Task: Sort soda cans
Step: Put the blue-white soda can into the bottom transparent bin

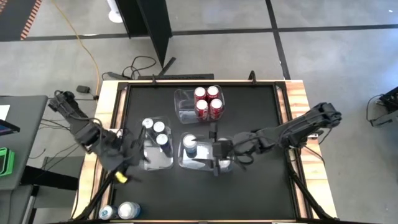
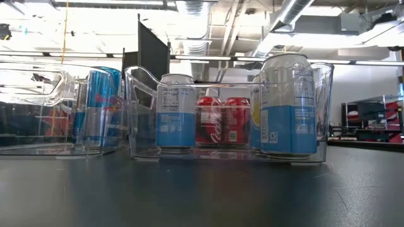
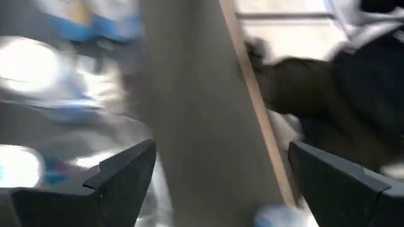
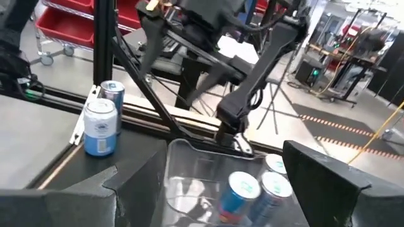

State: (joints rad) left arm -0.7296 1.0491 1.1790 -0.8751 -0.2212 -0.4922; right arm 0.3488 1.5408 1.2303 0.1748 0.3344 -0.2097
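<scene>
High view: four red cans (image 1: pixel 208 102) are sitting in the far bin (image 1: pixel 186 112); the left gripper (image 1: pixel 126 157) is hovering wide open and empty beside the left bin (image 1: pixel 163 163), the right gripper (image 1: pixel 219 154) likewise over the middle bin (image 1: pixel 198 163).

Low view: light-blue cans (image 2: pixel 286 104) are standing binned.

Left wrist view: blurred, probably swinging toward the loose cans (image 1: pixel 121 211).

Right wrist view: nothing is being held. Next move calls for fetching a loose can.

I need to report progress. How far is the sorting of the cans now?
Mostly done. Four red cans fill the far bin, three dark blue cans sit in the left bin, and light blue cans in the middle bin. Both the left gripper and the right gripper are open and empty. Two cans wait at the table's near-left corner.
</scene>
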